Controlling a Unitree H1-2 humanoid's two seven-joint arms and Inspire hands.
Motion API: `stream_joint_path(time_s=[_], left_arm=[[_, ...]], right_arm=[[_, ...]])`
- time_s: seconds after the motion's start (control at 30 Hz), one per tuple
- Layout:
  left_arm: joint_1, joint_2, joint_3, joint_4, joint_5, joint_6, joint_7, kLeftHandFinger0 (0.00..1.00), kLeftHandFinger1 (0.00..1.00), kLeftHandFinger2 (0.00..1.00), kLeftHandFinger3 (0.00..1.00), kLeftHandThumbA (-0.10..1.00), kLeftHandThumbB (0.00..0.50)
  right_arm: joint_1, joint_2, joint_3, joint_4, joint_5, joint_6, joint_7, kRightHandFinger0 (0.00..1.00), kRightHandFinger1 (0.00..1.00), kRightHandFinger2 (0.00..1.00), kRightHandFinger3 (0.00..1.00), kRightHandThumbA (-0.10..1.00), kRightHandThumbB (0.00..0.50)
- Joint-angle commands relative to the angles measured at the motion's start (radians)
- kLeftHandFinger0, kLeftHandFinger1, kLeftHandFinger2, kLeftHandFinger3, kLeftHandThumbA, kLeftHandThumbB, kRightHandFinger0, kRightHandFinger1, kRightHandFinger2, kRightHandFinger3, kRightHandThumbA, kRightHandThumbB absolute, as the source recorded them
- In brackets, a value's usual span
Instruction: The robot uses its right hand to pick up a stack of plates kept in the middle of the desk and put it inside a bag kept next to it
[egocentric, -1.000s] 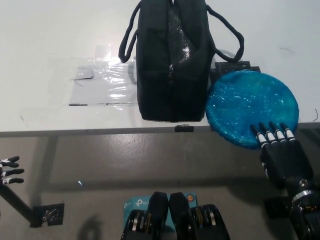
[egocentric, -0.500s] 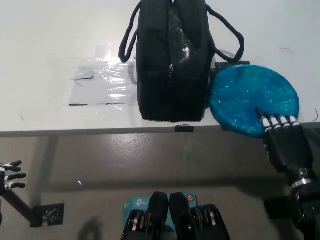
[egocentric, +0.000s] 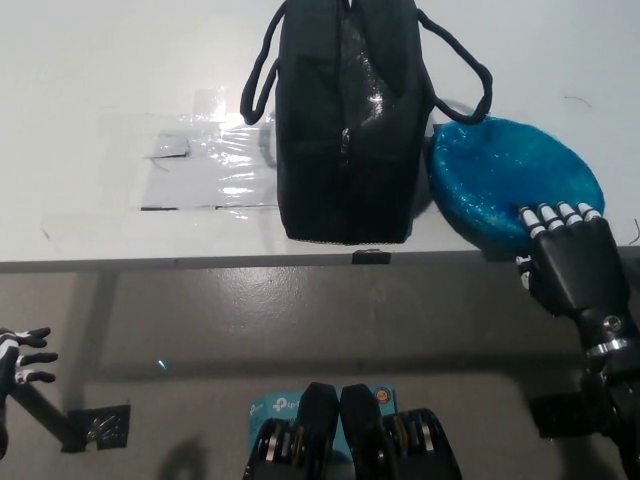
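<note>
Nearest, at the lower left and well off the desk, the left hand (egocentric: 22, 356) hangs idle with its fingers spread, holding nothing. At the lower right the right hand (egocentric: 570, 262) reaches up over the near edge of the desk (egocentric: 120, 90), its fingertips (egocentric: 557, 216) lying on top of the near rim of the plates (egocentric: 510, 180). The fingers look close together and laid flat on the blue surface; the hand has closed on the rim.

The plates, a blue stack wrapped in shiny film, are tilted up near the desk's front edge, right beside the bag (egocentric: 345, 120) and touching or nearly touching its side. The bag stands to their left, black, with its handles (egocentric: 262, 70) looped out on either side. Its top opening cannot be seen clearly from here.

The step in hand appears to be the lift: the stack is tilted up off the desk. The next move calls for a lift high enough to clear the bag's side before the plates are carried across to its mouth, past the handles
</note>
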Motion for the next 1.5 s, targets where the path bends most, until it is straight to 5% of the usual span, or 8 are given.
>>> stream_joint_path(time_s=[0.0, 0.1, 0.23, 0.43, 0.57, 0.73, 0.93, 1.47], left_arm=[[0.001, 0.040, 0.004, -0.037, 0.017, -0.041, 0.009, 0.44, 0.48, 0.63, 0.73, 0.70, 0.000], [0.001, 0.041, 0.002, -0.039, 0.017, -0.037, 0.009, 0.43, 0.48, 0.62, 0.73, 0.70, 0.000], [0.001, 0.042, 0.001, -0.031, 0.018, -0.048, 0.008, 0.42, 0.47, 0.61, 0.71, 0.68, 0.000], [0.000, 0.040, 0.004, -0.030, 0.014, -0.044, 0.009, 0.39, 0.45, 0.58, 0.69, 0.65, 0.000], [0.005, 0.042, 0.006, -0.035, 0.013, -0.039, 0.006, 0.40, 0.45, 0.59, 0.69, 0.65, 0.000], [0.006, 0.045, 0.003, -0.033, 0.019, -0.052, 0.005, 0.40, 0.45, 0.59, 0.68, 0.66, 0.000], [0.009, 0.040, 0.005, -0.035, 0.016, -0.049, 0.007, 0.38, 0.44, 0.58, 0.66, 0.65, 0.000], [0.016, 0.042, -0.001, -0.038, 0.027, -0.047, 0.007, 0.40, 0.46, 0.60, 0.69, 0.63, 0.000]], right_arm=[[-0.032, -0.038, -0.035, -0.028, 0.173, -0.128, -0.164, 0.00, 0.00, 0.45, 0.47, -0.10, 0.306], [-0.012, -0.026, -0.073, -0.070, 0.248, -0.113, -0.097, 0.00, 0.00, 0.32, 0.14, -0.10, 0.302], [0.020, 0.058, -0.206, -0.148, 0.534, -0.067, 0.037, 0.00, 0.00, 0.19, 0.00, -0.10, 0.302], [-0.013, 0.195, -0.453, -0.243, 1.032, 0.081, 0.178, 0.00, 0.00, 0.26, 0.13, -0.10, 0.357], [-0.041, 0.247, -0.603, -0.349, 1.283, 0.272, 0.263, 0.00, 0.00, 0.18, 0.27, -0.10, 0.181], [-0.085, 0.273, -0.688, -0.404, 1.392, 0.362, 0.261, 0.00, 0.00, 0.25, 0.28, -0.10, 0.213], [-0.198, 0.319, -0.833, -0.469, 1.618, 0.493, 0.197, 0.00, 0.00, 0.30, 0.51, -0.10, 0.003], [-0.416, 0.284, -0.739, -0.473, 1.721, 0.501, 0.170, 0.00, 0.00, 0.37, 0.72, -0.10, 0.061]])
